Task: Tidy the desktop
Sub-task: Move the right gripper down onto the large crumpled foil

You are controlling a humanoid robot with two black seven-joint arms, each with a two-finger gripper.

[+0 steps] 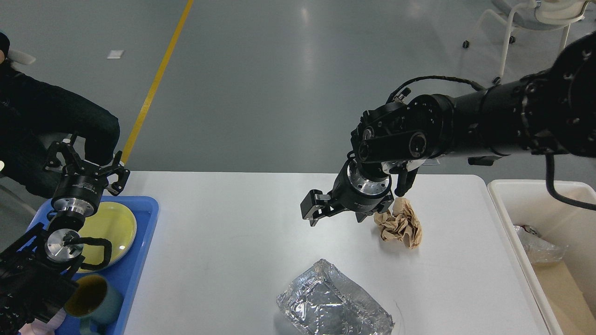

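The white desktop (233, 223) carries a crumpled brown paper ball (401, 226) right of centre and a crumpled sheet of silver foil (333, 304) at the front edge. My right gripper (336, 214) hangs high over the table just left of the paper ball. It is open with nothing between its fingers, and its fingers are well above the paper's height. My left gripper (86, 163) is open and empty above the far end of the blue tray (144, 242).
The blue tray at the table's left holds a yellow plate (111, 225) and a teal mug (95, 298). A cream bin (512, 200) at the right holds a clear bag and cardboard. A seated person is at far left, and a chair stands at the far right.
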